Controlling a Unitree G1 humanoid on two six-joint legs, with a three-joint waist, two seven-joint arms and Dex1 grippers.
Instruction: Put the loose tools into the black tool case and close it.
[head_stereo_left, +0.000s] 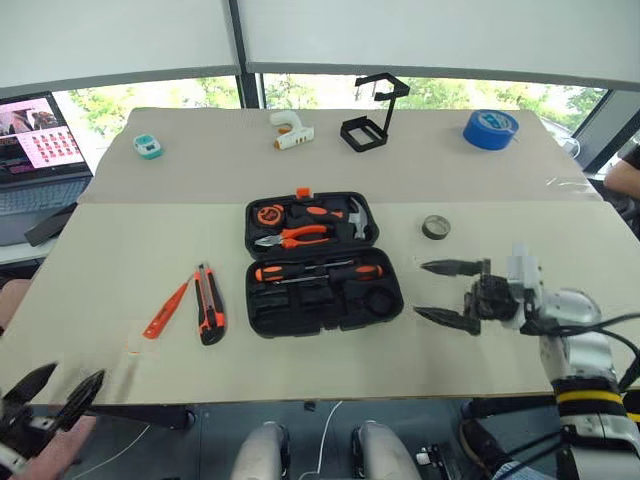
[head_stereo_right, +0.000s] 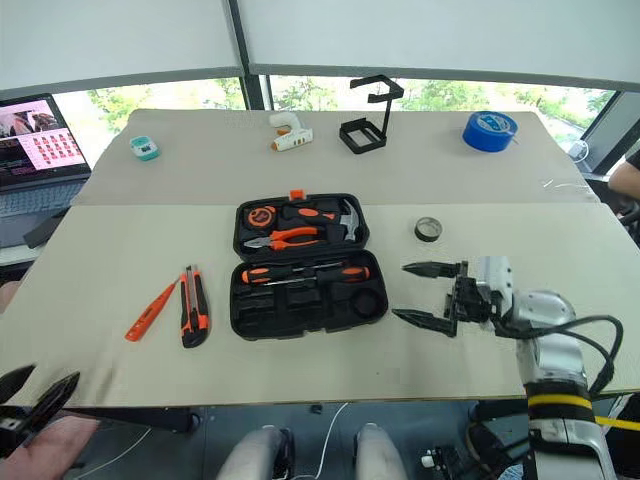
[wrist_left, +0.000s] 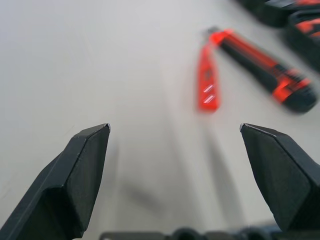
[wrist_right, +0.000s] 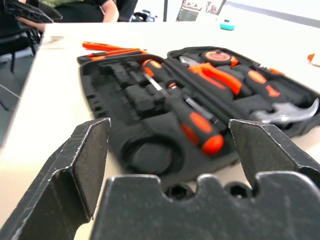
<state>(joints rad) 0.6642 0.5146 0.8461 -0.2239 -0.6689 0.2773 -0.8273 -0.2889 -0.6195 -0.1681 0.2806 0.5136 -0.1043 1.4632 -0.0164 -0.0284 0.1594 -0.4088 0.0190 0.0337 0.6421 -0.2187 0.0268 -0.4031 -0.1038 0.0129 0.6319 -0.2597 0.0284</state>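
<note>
The black tool case (head_stereo_left: 310, 328) lies open in the middle of the table, with pliers, a hammer and a tape measure in its far half. An orange-and-black screwdriver (wrist_right: 185, 115) rests in the near half. Left of the case lie two loose tools side by side, a thin orange one (head_stereo_left: 166, 310) and a utility knife (head_stereo_left: 209, 303). A small dark tape roll (head_stereo_left: 435, 227) sits to the case's right. My right gripper (head_stereo_left: 420, 290) hovers open and empty just right of the case, pointing at it. My left gripper (head_stereo_left: 78, 372) is open and empty at the table's near left corner.
Along the far edge stand a white glue gun (head_stereo_left: 290, 130), a black wire stand (head_stereo_left: 372, 118), a big blue tape roll (head_stereo_left: 490, 128) and a small teal object (head_stereo_left: 148, 146). A laptop (head_stereo_left: 35, 150) sits off the left side. A person's arm (head_stereo_left: 625, 170) shows at the right edge.
</note>
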